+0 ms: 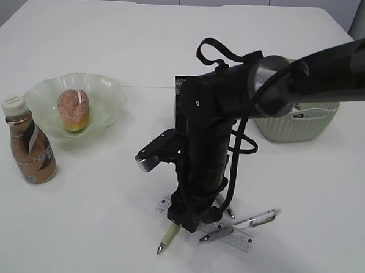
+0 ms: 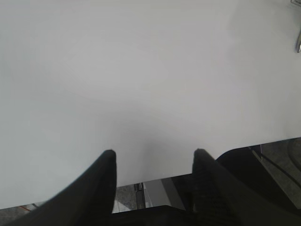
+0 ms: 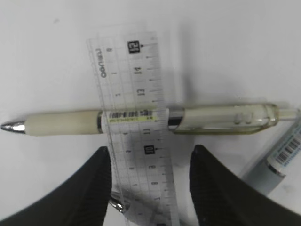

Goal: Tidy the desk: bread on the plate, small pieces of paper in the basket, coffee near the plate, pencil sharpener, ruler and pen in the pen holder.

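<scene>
A sugared bread (image 1: 74,109) lies on the pale green plate (image 1: 111,91) at the left. The coffee bottle (image 1: 29,144) stands beside the plate. My right gripper (image 1: 183,221) (image 3: 150,150) points down, open, just above the clear ruler (image 3: 136,127) (image 1: 229,238). A cream pen (image 3: 66,122) (image 1: 170,237) crosses the ruler just ahead of the fingertips. Another pen (image 1: 259,219) (image 3: 282,160) lies to the right, and the tip of a third pen (image 3: 117,205) shows under the ruler. My left gripper (image 2: 154,153) is open over bare table. The pencil sharpener and the pieces of paper are out of view.
A pale woven basket (image 1: 299,121) stands at the right, behind my right arm. A black pen holder (image 1: 180,96) is mostly hidden behind that arm's wrist. The table's front edge (image 2: 155,181) runs just under my left gripper.
</scene>
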### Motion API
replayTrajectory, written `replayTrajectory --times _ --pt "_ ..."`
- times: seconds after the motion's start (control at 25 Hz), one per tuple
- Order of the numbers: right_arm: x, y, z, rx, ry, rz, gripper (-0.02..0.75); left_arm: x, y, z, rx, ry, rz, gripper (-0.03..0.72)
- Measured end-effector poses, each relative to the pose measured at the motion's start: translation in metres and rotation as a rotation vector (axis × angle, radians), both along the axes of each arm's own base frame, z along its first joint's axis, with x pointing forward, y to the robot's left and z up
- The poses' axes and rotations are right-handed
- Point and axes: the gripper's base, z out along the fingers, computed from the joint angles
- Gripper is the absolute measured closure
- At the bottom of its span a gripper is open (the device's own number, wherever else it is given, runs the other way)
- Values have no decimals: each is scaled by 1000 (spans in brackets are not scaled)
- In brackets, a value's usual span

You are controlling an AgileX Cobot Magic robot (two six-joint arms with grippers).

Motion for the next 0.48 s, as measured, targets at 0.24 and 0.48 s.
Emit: replayTrajectory --times 0.24,0.48 --pt "0 0 0 0 3 -3 316 0 0 0 2 0 0 308" --pt "-1 1 0 4 12 -41 296 0 0 0 2 0 0 309"
